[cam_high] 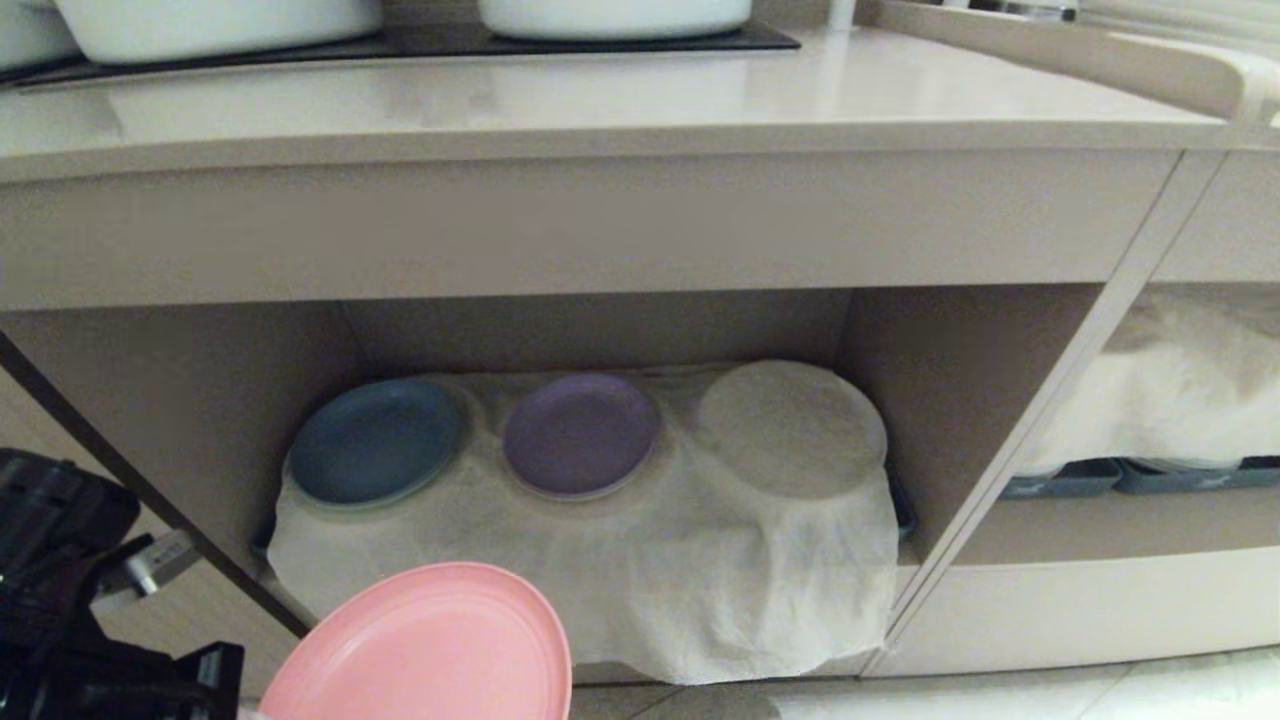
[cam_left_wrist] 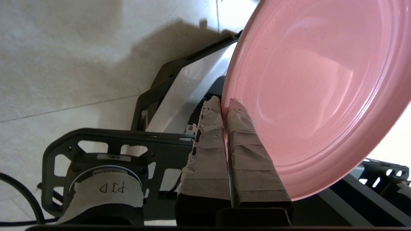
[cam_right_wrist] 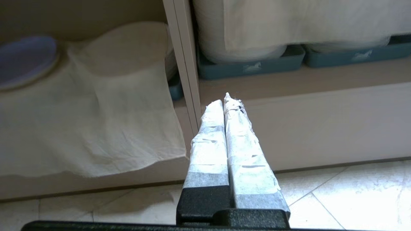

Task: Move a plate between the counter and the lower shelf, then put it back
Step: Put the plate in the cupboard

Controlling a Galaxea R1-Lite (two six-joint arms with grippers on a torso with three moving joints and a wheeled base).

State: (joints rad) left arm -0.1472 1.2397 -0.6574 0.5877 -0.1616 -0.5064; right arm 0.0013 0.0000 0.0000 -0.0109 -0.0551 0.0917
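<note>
Left gripper [cam_left_wrist: 224,104] pinching rim of small round pink plate [cam_high: 430,650], tape-wrapped fingers [cam_left_wrist: 207,141] pressed on either side of edge; plate tilted, held in air low in front of lower shelf [cam_high: 200,400], not touching it
Beige open cubby holds thin white cloth [cam_high: 600,560] draped over round stacks; blue-grey plate [cam_high: 375,440] and purple plate [cam_high: 580,432] rest on cloth
Beige counter [cam_high: 600,100] above
Right gripper [cam_right_wrist: 226,101] pressed together, empty, pointing at cubby divider [cam_right_wrist: 181,64] near grey-blue trays [cam_right_wrist: 250,65]
</note>
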